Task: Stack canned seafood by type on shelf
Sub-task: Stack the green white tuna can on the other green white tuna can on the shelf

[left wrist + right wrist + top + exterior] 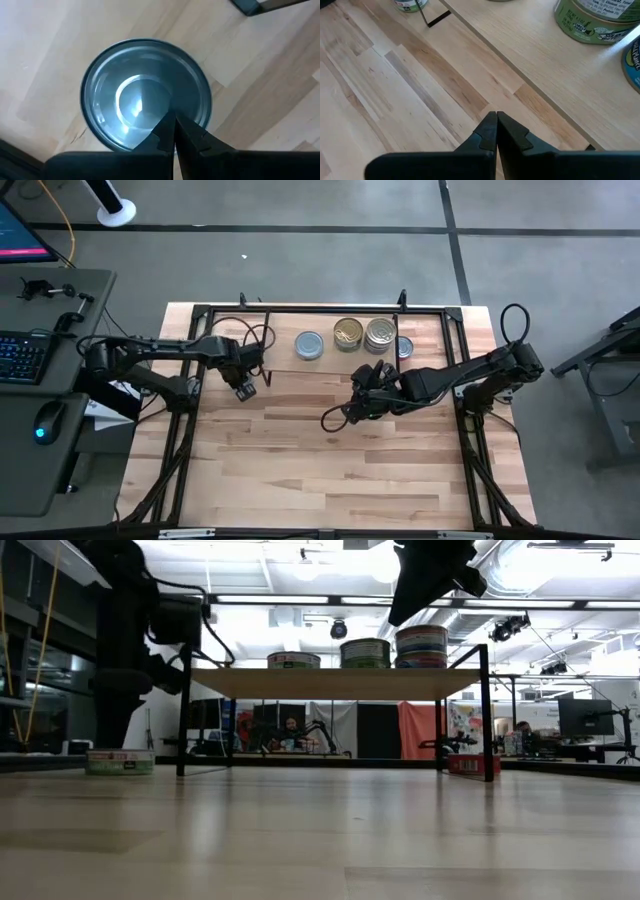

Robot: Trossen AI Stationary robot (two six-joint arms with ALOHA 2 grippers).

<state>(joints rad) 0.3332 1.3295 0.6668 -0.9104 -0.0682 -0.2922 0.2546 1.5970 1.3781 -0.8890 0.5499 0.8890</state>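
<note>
A silver-blue-topped tin [145, 95] sits flat on the table, just in front of the shelf's left end; the low view shows its green-labelled side [120, 762]. My left gripper [175, 131], shut, hangs straight above it and hides it in the high view [245, 388]. The shelf [270, 358] carries a silver-topped tin [309, 345], a gold-topped stack of two and another stack of two [421, 646]. My right gripper [496, 125] is shut and empty, raised near the shelf's near edge [368, 385], above shelf level in the low view [430, 580]. My left gripper points down with its shut fingertips over the near part of the tin's top [150, 120]. Whether they touch the lid, I cannot tell.
A red-labelled tin [404, 347] sits on the table at the shelf's right end, partly under it [468, 764]. The shelf's thin black legs [183, 710] stand close to the left tin. Open wooden table [330, 470] lies toward the near edge. A desk with a keyboard stands to the left.
</note>
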